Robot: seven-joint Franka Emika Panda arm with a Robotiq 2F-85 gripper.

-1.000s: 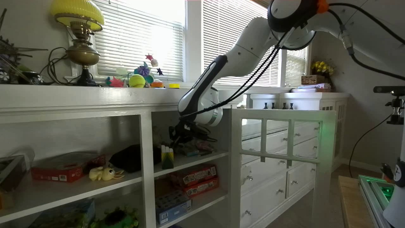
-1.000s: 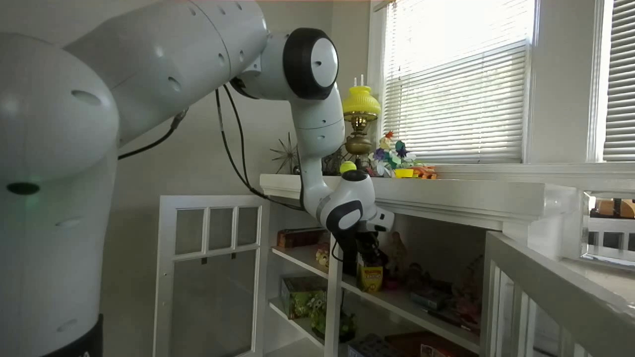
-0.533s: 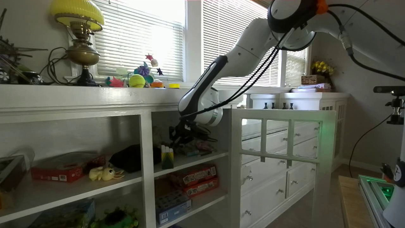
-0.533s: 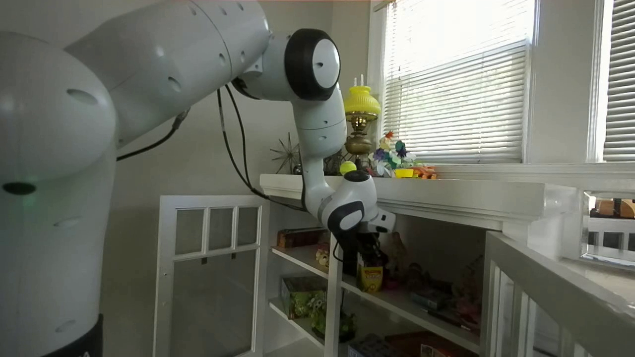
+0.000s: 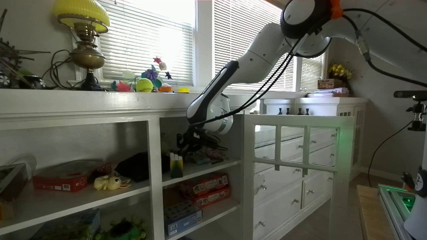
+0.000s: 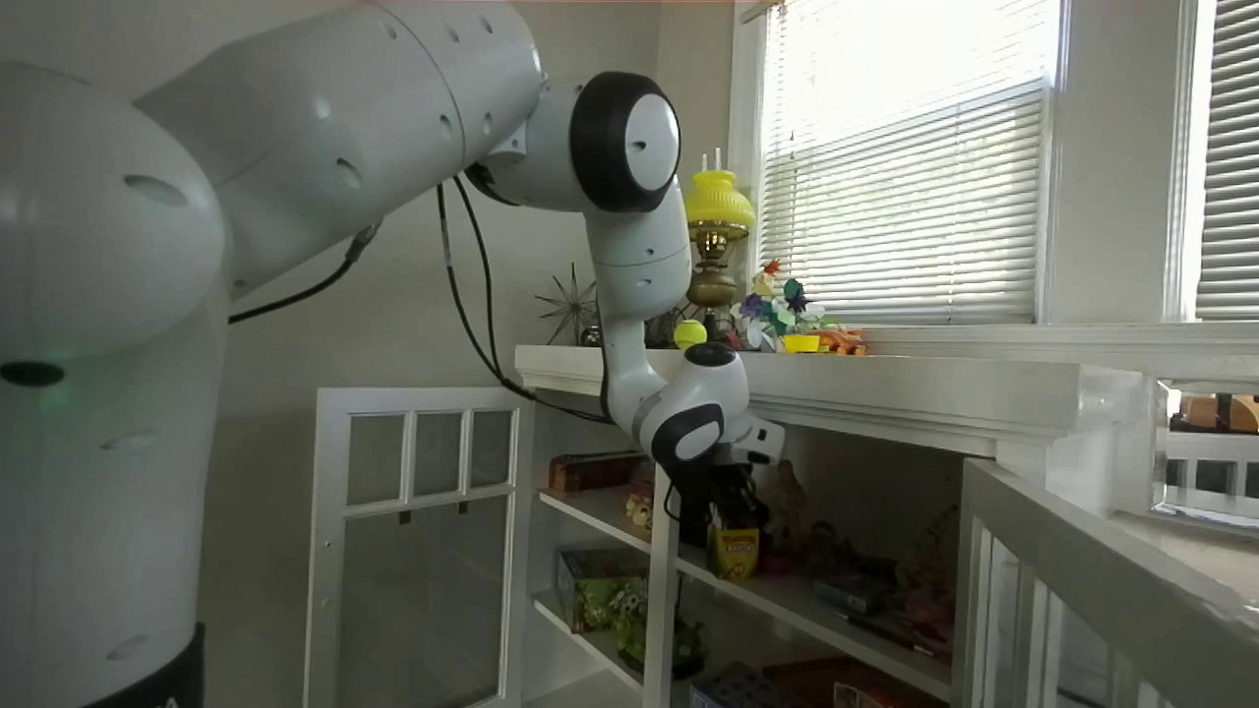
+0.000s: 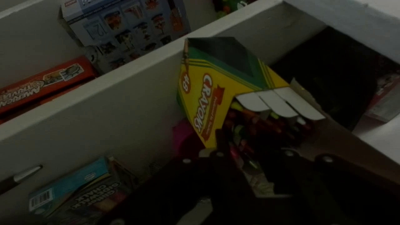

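Two dark fingers (image 7: 225,165) of my gripper (image 7: 245,145) sit at the open mouth of the crayon box (image 7: 203,100); they look slightly apart, but the wrist view is too dim for me to tell whether they pinch anything. Crayons (image 7: 262,123) show inside the box, which stands on the shelf (image 5: 210,169) near the divider (image 5: 154,166). I see a chalk box (image 7: 90,190) nearby, red boxes (image 5: 213,198) one shelf down, and farther off a yellow lamp (image 5: 87,58) on the ledge (image 5: 113,101).
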